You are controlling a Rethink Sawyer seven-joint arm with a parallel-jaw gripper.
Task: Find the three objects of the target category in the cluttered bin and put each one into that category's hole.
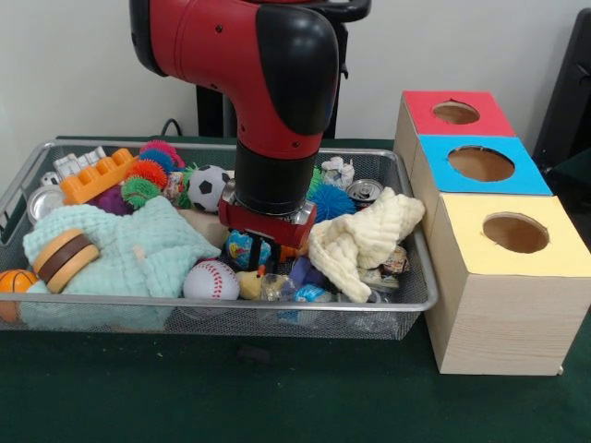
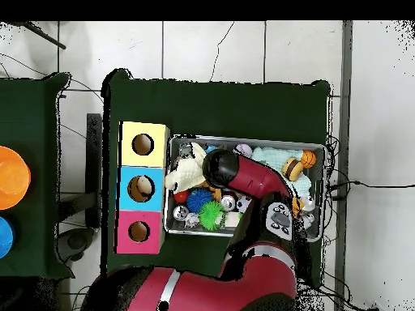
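Observation:
My gripper (image 1: pixel 263 251) is down inside the wire mesh bin (image 1: pixel 420 300), its tip sunk into the clutter at the bin's middle, its fingers at a small yellow toy. A baseball (image 1: pixel 211 280) lies just left of it at the front. A soccer ball (image 1: pixel 209 187) sits behind it on the left. A small basketball (image 1: pixel 13 281) rests in the front left corner. Three boxes stand right of the bin, with a red-topped hole (image 1: pixel 455 113), a blue-topped hole (image 1: pixel 481 163) and a yellow-topped hole (image 1: pixel 515 233). In the overhead view the arm (image 2: pixel 243 174) covers the bin's middle.
A cream cloth (image 1: pixel 365 240) is heaped right of the gripper and a mint cloth (image 1: pixel 120 242) left of it. Spiky balls (image 1: pixel 152 168), an orange block (image 1: pixel 97 175), a can (image 1: pixel 365 190) and a wooden burger toy (image 1: pixel 63 258) crowd the bin. Green cloth covers the table (image 1: pixel 277 397).

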